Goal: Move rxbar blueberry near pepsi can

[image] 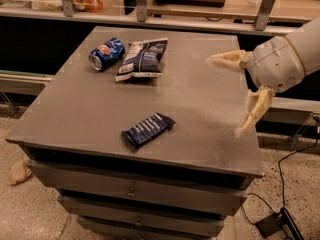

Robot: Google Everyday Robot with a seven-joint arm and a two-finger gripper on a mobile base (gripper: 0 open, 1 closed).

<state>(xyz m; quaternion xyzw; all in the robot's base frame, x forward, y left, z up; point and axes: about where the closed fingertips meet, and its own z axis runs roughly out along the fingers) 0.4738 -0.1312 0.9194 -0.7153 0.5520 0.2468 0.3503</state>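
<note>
In the single camera view, the rxbar blueberry (148,129) is seen lying flat near the front edge of the grey tabletop (85,119), slightly tilted, untouched and well apart from everything else. The pepsi can (106,54) is found on its side at the far left of the top, with a blue-and-white chip bag (142,58) lying just beside it on its right. The gripper (225,96) is held above the right side of the table, level with the gap between bar and bag – its two pale fingers (255,111) are spread wide, nothing is gripped, and it is well apart from the bar. By this evidence the task is judged to be at its very beginning: no grasp has been made and the bar has not been brought near the can. What is left is everything that counts – the bar must be reached, pinched, carried back and leftward, and set down close to the can without the bag being disturbed
</note>
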